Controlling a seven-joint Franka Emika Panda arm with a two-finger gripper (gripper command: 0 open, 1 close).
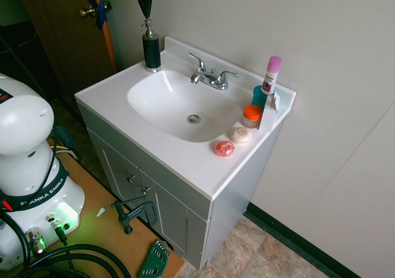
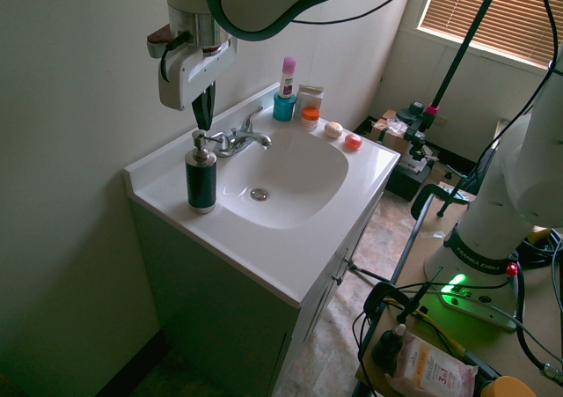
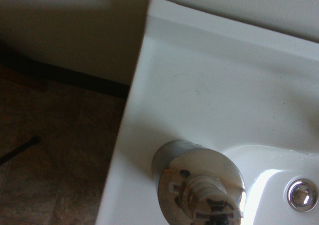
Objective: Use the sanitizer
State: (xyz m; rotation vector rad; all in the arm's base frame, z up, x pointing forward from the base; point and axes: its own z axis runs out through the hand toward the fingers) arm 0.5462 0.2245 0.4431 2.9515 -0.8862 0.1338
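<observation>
- The sanitizer (image 1: 151,52) is standing upright on the white vanity top (image 1: 185,161), at the back corner beside the wall, roughly at 11 o'clock from the drain (image 1: 194,119) in the first exterior view and at 9 o'clock from it in the second.
- Its silver pump head (image 2: 201,139) is sitting directly under the gripper (image 2: 203,111), with the nozzle pointing toward the vanity's front edge.
- The arm is reaching in from above, its wrist held over the bottle and the gripper pointing straight down.
- The fingers (image 1: 144,2) are pressed together into one dark wedge, their tips hanging just over the pump head; whether they are touching it is hard to tell.
- The wrist view is looking straight down on the pump head, with the counter's corner and the basin's edge around it.
- The faucet (image 1: 210,77) is sitting at about 3 o'clock from the bottle in the first exterior view, well apart from the gripper.
</observation>
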